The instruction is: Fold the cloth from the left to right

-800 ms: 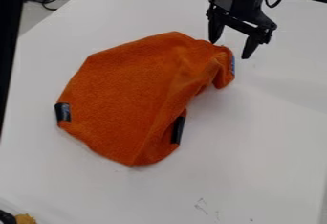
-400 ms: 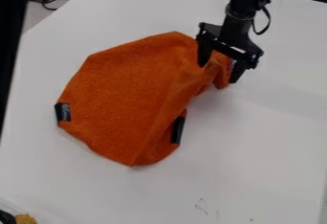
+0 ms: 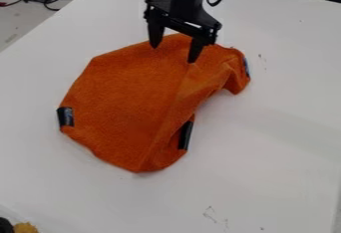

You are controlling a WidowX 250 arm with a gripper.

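The orange cloth [image 3: 126, 102] lies partly folded and rumpled on the white counter [image 3: 279, 142]. Above its far edge hangs the black pincer [image 3: 175, 54], its two fingers spread well apart, nothing between them.

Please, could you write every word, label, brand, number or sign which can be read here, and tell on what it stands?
No text can be read with certainty.
Black tag on the left edge of the orange cloth: pale marks, too small to read.
Blue tag at its upper right: too small to read.
Dark strip at its lower right: no readable print.
Faint marks on the table: not readable as letters.
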